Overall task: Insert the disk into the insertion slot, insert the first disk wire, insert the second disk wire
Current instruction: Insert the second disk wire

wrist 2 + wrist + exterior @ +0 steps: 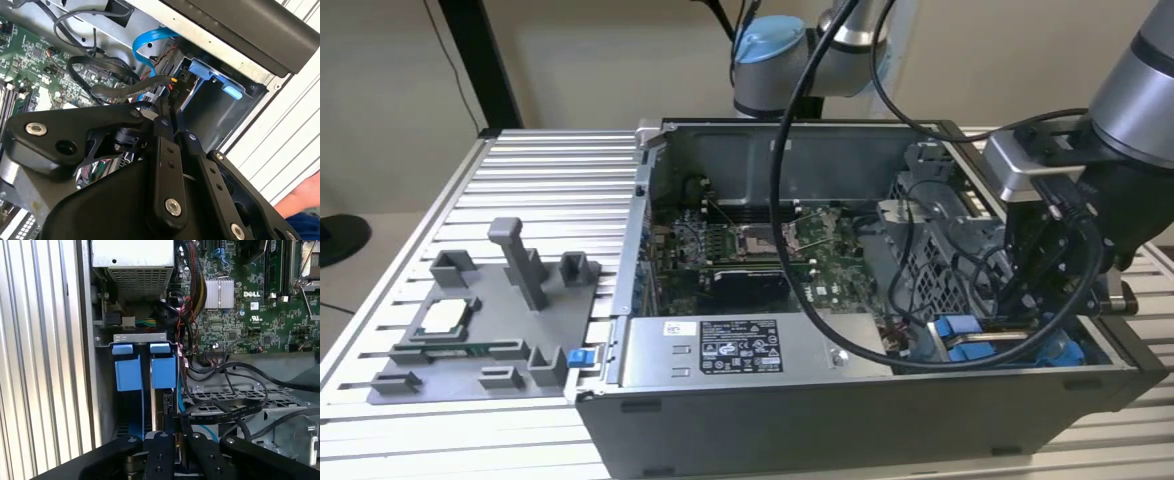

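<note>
Already seated: disk (pixel 127 372) sits in its slot at the case (pixel 854 420) corner, directly ahead of the fingers (pixel 159 450).
In both wrist views the fingers are drawn narrow, nearly together, pinching a small black plug (pixel 171 419) just short of the disk's near edge, with its blue frame tabs standing beyond. On one side the case wall runs close, with the ribbed table (pixel 40 365) outside it. On the other side, black cables (pixel 225 410) loop over the metal cage, crowding the room beside the slot. The board (pixel 240 315) lies farther in.
</note>
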